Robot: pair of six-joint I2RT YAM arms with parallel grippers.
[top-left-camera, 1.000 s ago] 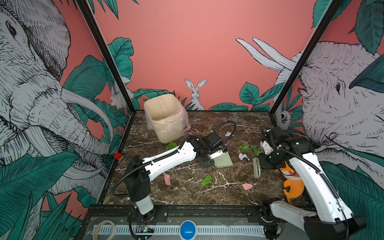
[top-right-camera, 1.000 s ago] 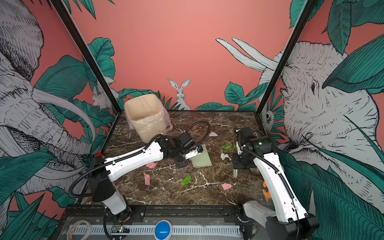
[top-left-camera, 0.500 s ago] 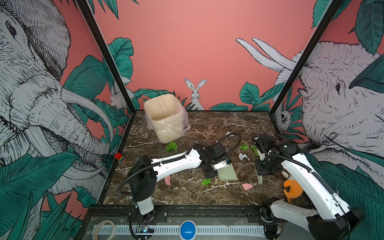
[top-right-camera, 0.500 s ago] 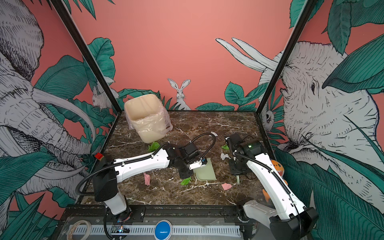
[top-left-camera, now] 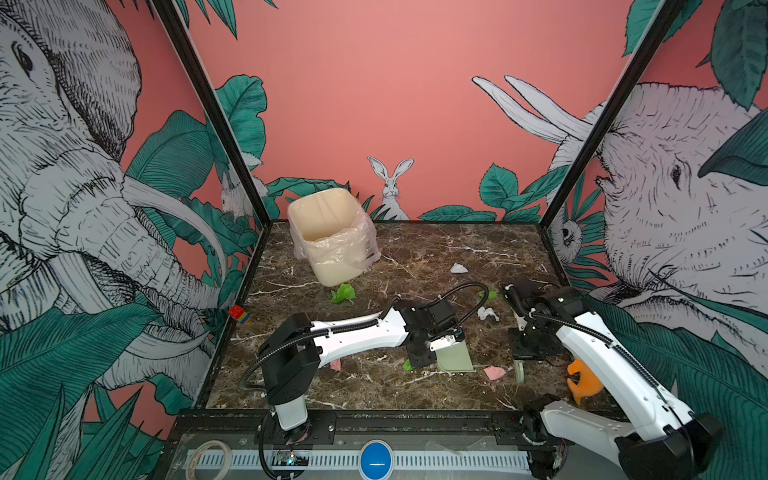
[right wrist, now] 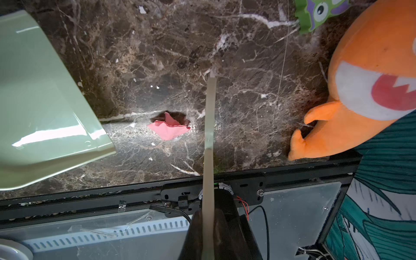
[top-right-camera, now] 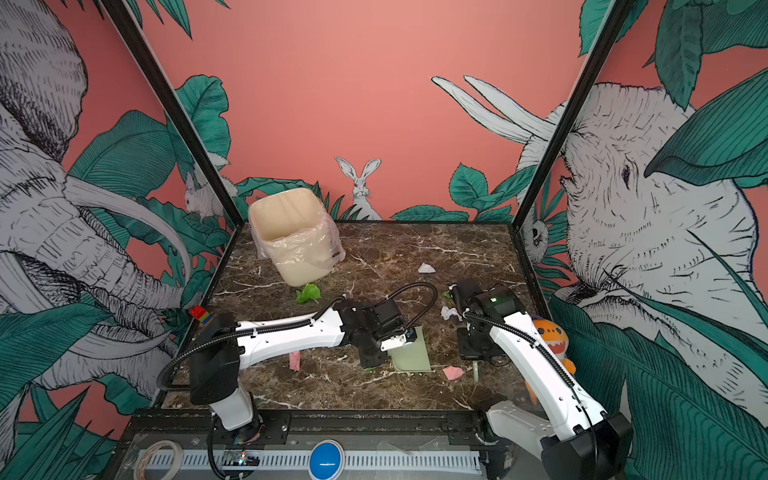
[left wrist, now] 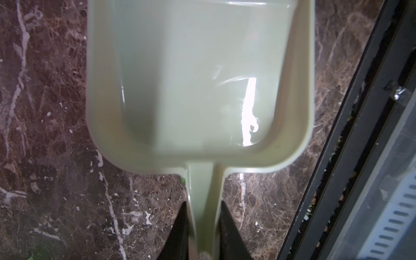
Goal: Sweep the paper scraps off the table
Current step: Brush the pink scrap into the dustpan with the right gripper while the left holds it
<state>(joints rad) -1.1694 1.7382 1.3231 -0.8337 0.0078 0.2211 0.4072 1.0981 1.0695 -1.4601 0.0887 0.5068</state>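
**Op:** Where does the nearest scrap sit against the tools?

**Obs:** In both top views your pink scrap [top-left-camera: 494, 372] lies on the table [top-left-camera: 415, 257] between the two tools; the dustpan [top-left-camera: 456, 358] is at its 9 o'clock; the thin pale blade [top-left-camera: 519, 371] is just beside it at 3 o'clock; it touches neither. Your left gripper [left wrist: 204, 227] is clamped on the dustpan handle; your right gripper [right wrist: 209, 234] is clamped on the blade's upper end.

**Op:** What else is around, and is anything in the way?

**Obs:** An orange plush toy [top-left-camera: 584, 380] sits at 3 o'clock of the blade, near the front right corner; a small green scrap [top-left-camera: 407, 365] lies against your left gripper at 9 o'clock; a second pink scrap [top-left-camera: 335, 364] is at 6 o'clock of your left forearm; a white scrap [top-left-camera: 487, 313] is at 12 o'clock of the pan; the lined bin [top-left-camera: 332, 237] stands far back at 11 o'clock with a larger green scrap [top-left-camera: 343, 293] at its foot; bare marble lies between the pink scrap and the pan lip.

**Op:** Orientation?

**Obs:** The pink scrap is crumpled with one corner raised; its long axis runs roughly 9-to-3; the pan's axis also runs about 9-to-3, with its mouth toward 3–4 o'clock; the blade hangs steeply, tip down; I cannot tell whether the tip touches the table.
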